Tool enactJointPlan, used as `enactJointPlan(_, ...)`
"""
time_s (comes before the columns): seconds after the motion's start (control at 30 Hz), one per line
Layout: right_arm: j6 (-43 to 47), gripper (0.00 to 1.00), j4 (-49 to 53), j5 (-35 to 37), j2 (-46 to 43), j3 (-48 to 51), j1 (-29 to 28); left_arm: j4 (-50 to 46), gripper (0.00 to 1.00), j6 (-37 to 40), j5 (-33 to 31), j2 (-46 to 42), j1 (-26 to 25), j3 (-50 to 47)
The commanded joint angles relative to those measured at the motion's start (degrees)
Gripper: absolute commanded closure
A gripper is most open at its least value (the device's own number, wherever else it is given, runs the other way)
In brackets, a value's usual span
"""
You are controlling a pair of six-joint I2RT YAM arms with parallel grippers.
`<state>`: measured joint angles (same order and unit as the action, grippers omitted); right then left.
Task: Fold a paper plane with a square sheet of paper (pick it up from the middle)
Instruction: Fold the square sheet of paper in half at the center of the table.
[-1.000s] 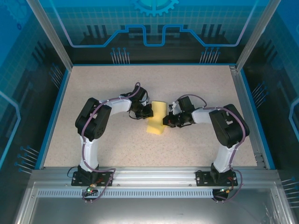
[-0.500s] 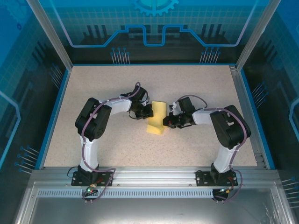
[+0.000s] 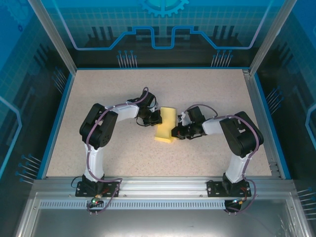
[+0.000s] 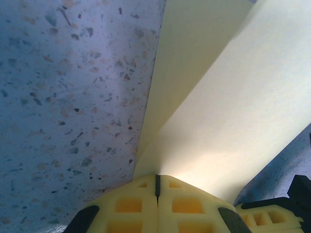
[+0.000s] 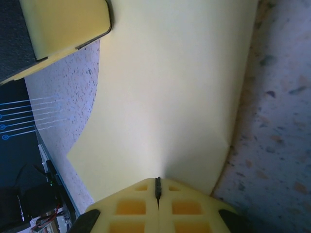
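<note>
Together, left gripper (image 4: 156,184) and right gripper (image 5: 157,187) pinch pale-yellow paper (image 3: 166,123), speckled table (image 3: 123,89).

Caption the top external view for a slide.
Left pincer and right pincer grip opposite sides of a pale-yellow square paper sheet on a speckled beige table.

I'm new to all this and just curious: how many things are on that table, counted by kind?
Yellow paper sheet: 1
Robot grippers: 2, the left gripper and the right gripper, each pinching the sheet
Total: 3
</note>
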<state>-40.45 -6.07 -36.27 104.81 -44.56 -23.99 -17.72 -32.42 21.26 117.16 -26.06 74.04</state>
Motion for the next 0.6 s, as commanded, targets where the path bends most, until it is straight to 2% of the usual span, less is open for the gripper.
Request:
enactJointPlan(0.0, 1.0, 1.00, 0.4, 1.6, 1.6, 0.8, -0.5, -2.1, 1.00, 1.3, -0.6, 1.4, -0.6, -1.2)
enactJointPlan(0.23, 1.2, 1.00, 1.8, -0.3, -4.7, 0.9, -0.5, -1.9, 1.00, 1.2, -0.7, 1.2, -0.6, -1.4)
enactJointPlan(0.57, -1.1, 1.00, -2.4, -1.4, -2.3, 4.0, -2.5, -2.0, 1.00, 1.4, -0.8, 0.9, -0.6, -1.8)
